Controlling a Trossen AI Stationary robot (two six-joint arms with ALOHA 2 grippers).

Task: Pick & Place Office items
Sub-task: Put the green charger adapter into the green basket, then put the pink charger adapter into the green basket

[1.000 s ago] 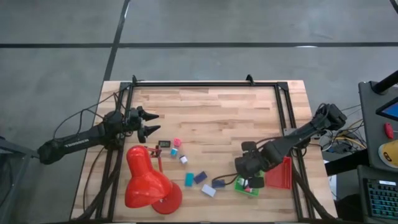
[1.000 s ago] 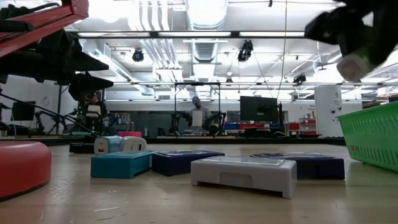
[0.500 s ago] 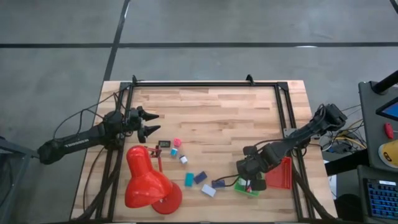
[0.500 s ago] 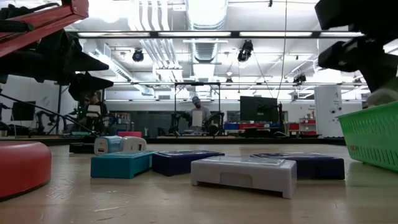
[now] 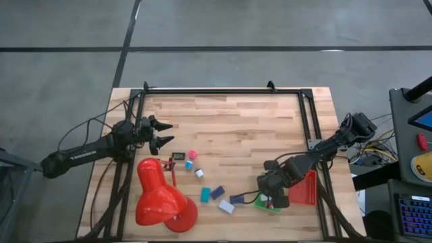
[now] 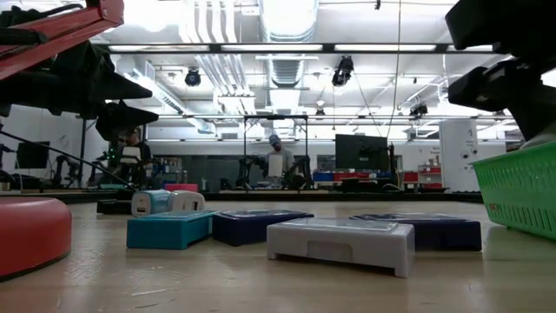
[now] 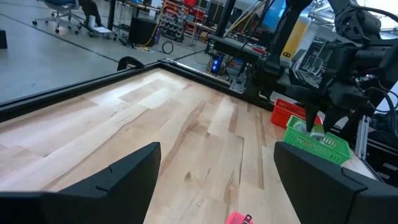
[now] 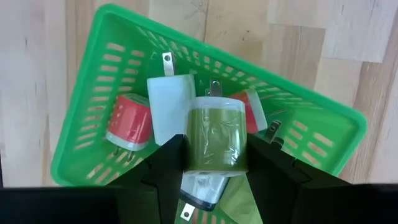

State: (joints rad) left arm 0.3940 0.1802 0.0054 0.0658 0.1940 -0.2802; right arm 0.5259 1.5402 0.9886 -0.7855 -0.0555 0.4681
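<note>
Working from largest to smallest, we start with the wooden worktop (image 5: 236, 128), bounded by a black frame. We find a red desk lamp (image 5: 160, 197) standing at its front left corner. We see a red tray (image 5: 305, 188) near the right edge, and a green basket (image 5: 268, 204) just beside it toward the front edge.

We place the left arm at the left edge, with the left gripper (image 5: 164, 133) raised above the worktop, its fingers spread wide and holding nothing. We place the right gripper (image 8: 215, 160) directly above the green basket. Its fingers pinch an olive-green wall charger (image 8: 216, 139), which the right wrist view shows between them, over the basket's interior.

We count further chargers in the basket: a white one (image 8: 171, 106) and two red-and-white ones (image 8: 129, 122).

We note the remaining office items loose on the worktop between lamp and basket: a teal block (image 5: 205, 194), a dark blue block (image 5: 217, 192), a white block (image 5: 226, 206), another dark blue block (image 5: 237, 199), and small pieces near the lamp head, among them a pink one (image 5: 192, 154).
</note>
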